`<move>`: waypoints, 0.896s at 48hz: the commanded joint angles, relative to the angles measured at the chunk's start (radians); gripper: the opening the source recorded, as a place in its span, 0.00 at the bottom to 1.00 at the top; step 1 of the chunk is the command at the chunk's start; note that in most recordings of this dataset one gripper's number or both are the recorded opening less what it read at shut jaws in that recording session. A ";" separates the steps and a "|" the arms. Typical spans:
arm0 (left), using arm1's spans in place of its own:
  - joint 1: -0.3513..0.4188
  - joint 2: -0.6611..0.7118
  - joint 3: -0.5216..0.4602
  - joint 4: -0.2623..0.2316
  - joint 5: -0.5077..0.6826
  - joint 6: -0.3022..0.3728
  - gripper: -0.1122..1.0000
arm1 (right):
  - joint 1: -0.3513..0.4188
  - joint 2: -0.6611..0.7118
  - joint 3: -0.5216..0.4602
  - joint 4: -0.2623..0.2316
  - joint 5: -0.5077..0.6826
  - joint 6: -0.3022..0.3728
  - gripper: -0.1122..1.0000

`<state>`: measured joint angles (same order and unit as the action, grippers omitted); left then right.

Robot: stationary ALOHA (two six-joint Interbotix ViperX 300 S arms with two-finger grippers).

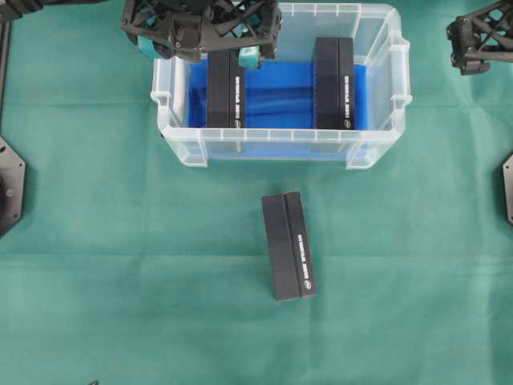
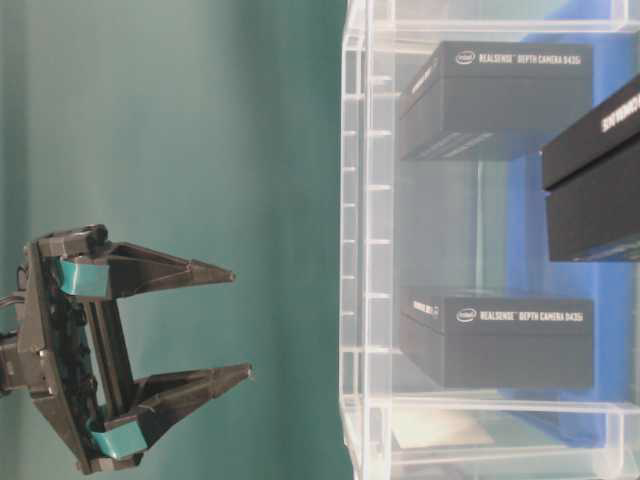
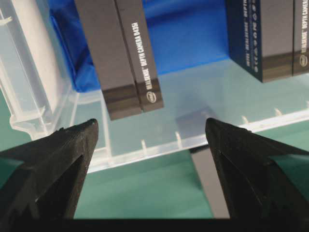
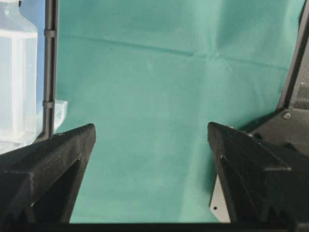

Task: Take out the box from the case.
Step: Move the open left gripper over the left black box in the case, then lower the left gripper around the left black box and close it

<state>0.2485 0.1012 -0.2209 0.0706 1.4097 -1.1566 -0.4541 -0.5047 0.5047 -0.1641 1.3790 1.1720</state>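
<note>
The case [image 1: 377,148] is a clear plastic tub with a blue cloth on its bottom. Two black boxes lie inside it, one on the left [image 1: 226,88] and one on the right [image 1: 333,84]. Another black box [image 1: 288,245] lies on the green cloth in front of the case. My left gripper [image 1: 200,48] hangs open above the case's left rear part, over the left box [image 3: 120,53], touching nothing. The table-level view shows this left gripper [image 2: 240,322] outside the rim, jaws wide. My right gripper [image 4: 150,128] is open and empty, away from the case at the far right.
Green cloth [image 1: 120,265] covers the table. Black arm bases stand at the left edge [image 1: 10,188] and the right edge [image 1: 506,184]. A corner of the case [image 4: 17,72] shows at the left of the right wrist view.
</note>
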 commanded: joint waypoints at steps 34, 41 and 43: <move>-0.002 -0.015 -0.012 0.005 0.017 0.002 0.91 | -0.002 -0.009 -0.018 -0.002 -0.005 -0.002 0.93; -0.003 -0.015 -0.012 0.005 0.017 0.002 0.91 | -0.002 -0.009 -0.018 -0.002 -0.005 -0.002 0.93; -0.002 -0.015 -0.012 0.005 0.017 0.002 0.91 | -0.002 -0.009 -0.018 0.000 -0.005 -0.002 0.93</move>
<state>0.2470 0.1012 -0.2209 0.0706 1.4281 -1.1551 -0.4541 -0.5031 0.5047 -0.1626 1.3775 1.1720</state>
